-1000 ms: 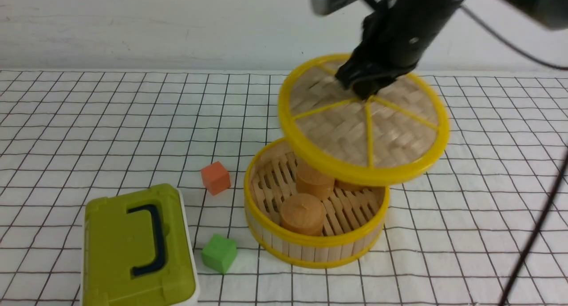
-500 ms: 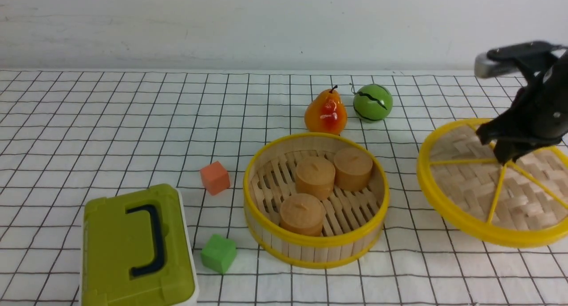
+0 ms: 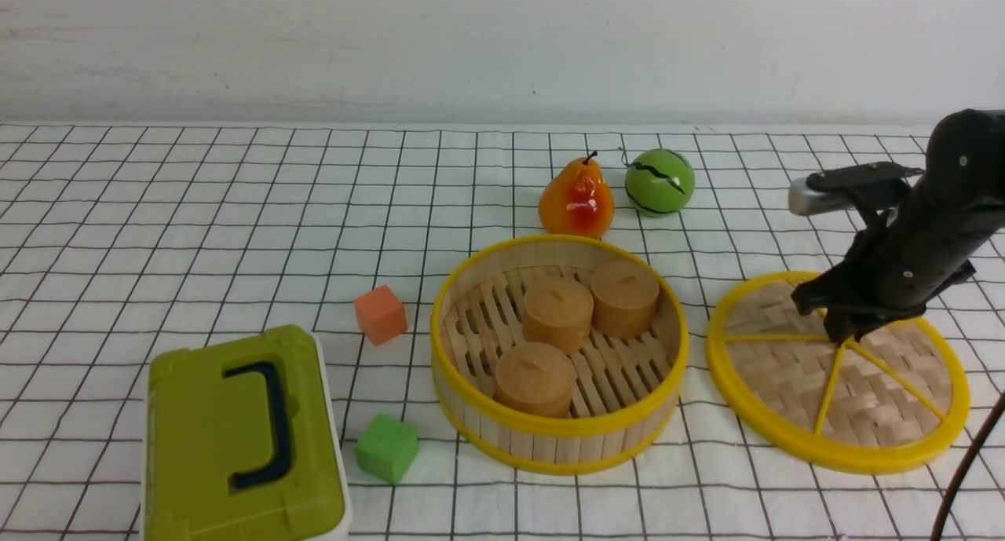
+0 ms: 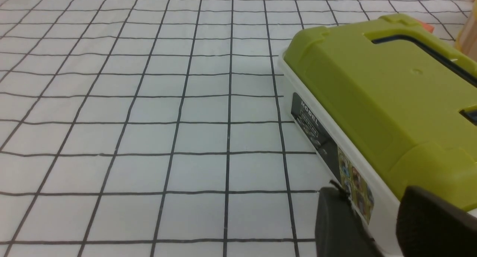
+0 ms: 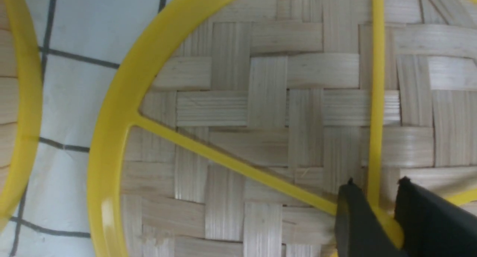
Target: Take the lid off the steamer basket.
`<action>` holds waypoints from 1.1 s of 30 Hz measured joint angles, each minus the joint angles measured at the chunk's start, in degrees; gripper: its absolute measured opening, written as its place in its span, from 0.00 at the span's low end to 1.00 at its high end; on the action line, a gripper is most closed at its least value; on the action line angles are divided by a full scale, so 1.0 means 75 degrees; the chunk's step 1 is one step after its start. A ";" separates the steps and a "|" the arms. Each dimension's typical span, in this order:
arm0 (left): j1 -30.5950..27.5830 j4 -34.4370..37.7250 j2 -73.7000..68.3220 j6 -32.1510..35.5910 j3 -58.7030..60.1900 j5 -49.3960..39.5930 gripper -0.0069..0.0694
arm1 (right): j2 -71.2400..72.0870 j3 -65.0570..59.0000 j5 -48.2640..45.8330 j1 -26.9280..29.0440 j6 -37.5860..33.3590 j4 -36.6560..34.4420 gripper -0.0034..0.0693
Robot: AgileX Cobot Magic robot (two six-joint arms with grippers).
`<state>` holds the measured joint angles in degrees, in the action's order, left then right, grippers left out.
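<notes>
The right pincer [image 3: 844, 335] is opening around the centre hub of the lid [image 3: 793, 384], which lies flat on the gridded surface [image 3: 235, 211] just right of the open steamer basket [image 3: 550, 439], apart from it. The left pincer [image 4: 372, 201], jaws narrowly parted, holds nothing beside the olive-green box [image 4: 372, 93].

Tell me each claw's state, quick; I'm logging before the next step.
Left claw: slightly open, holding nothing.
Right claw: opening around the lid's hub.
</notes>
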<state>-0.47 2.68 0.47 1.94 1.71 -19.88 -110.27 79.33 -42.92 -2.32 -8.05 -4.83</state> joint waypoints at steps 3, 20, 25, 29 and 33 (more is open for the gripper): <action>0.0000 0.0000 0.0000 0.0000 0.0000 0.0000 0.40 | 0.0123 0.0000 0.0006 0.0000 0.0000 -0.0183 0.45; 0.0000 0.0000 0.0000 0.0000 0.0000 0.0000 0.40 | 0.6094 -0.2068 0.0892 0.0000 -0.1505 -0.2471 0.04; 0.0000 0.0000 0.0000 0.0000 0.0000 0.0000 0.40 | 0.7760 -0.3318 0.1284 0.0000 -0.1602 -0.2592 0.02; 0.0000 0.0000 0.0000 0.0000 0.0000 0.0000 0.40 | 0.8449 -0.3939 0.1620 0.0000 -0.1602 -0.2592 0.02; 0.0000 0.0000 0.0000 0.0000 0.0000 0.0000 0.40 | 0.8816 -0.4209 0.1495 0.0000 -0.1602 -0.2592 0.02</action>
<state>-0.47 2.68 0.47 1.94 1.71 -19.88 -44.14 47.76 -31.71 -2.32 -20.06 -24.27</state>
